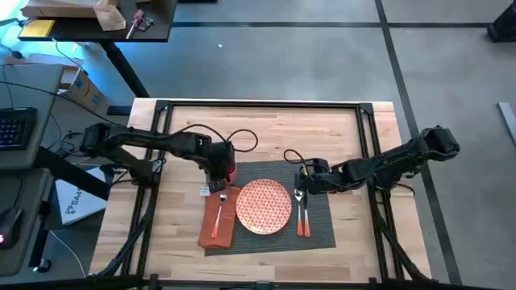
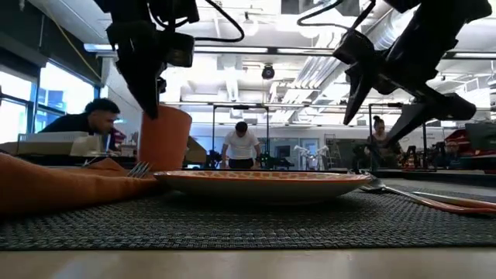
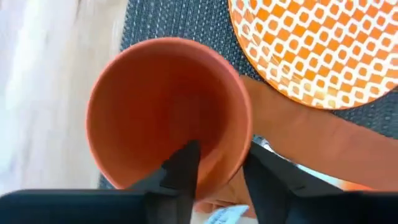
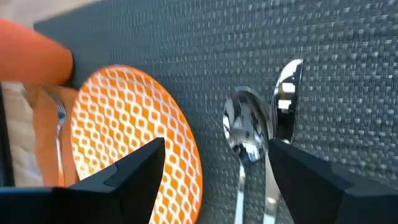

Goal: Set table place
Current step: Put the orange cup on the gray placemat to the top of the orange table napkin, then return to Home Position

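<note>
The left gripper (image 3: 214, 177) is open around the cup's (image 3: 168, 112) rim, one finger inside, one outside, with it on the mat (image 1: 322, 225) at about eleven o'clock from the plate (image 1: 264, 206), above the napkin (image 1: 218, 219) and fork (image 1: 222, 203). The mat is lying at the near middle of the table (image 1: 266, 129). The right gripper (image 4: 214, 165) is hanging wide open and empty over the spoon (image 4: 247, 134) and knife (image 4: 286, 99) at the plate's three o'clock, likely just released.
</note>
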Action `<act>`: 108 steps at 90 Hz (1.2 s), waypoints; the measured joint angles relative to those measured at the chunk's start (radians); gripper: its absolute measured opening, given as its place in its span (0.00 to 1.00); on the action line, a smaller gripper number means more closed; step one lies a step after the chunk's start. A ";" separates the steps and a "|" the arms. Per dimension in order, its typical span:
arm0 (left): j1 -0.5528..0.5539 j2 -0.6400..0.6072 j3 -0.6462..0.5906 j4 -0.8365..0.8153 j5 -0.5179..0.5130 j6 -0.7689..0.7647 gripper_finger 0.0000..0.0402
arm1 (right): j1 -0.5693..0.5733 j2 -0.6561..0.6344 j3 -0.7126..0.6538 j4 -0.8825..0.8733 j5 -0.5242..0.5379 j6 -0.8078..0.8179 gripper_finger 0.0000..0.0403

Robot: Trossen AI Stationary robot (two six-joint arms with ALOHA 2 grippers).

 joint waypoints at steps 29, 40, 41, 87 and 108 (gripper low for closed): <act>0.000 -0.048 0.173 0.003 -0.022 -0.250 0.34 | 0.000 -0.404 -0.046 0.073 -0.318 -0.592 0.57; 0.000 -0.051 0.228 0.003 -0.064 -0.327 0.34 | -0.008 -0.668 -0.160 0.063 -0.418 -0.601 0.44; 0.000 -0.051 0.231 0.004 -0.068 -0.332 0.34 | -0.008 -0.694 -0.174 0.061 -0.418 -0.599 0.43; 0.020 -0.064 0.271 0.138 -0.041 -0.487 0.34 | -0.010 -1.322 -0.544 0.070 -0.378 -0.861 0.02; 0.038 -0.094 0.270 0.257 -0.027 -0.461 0.32 | -0.048 -1.340 -0.693 0.391 -0.408 -0.993 0.00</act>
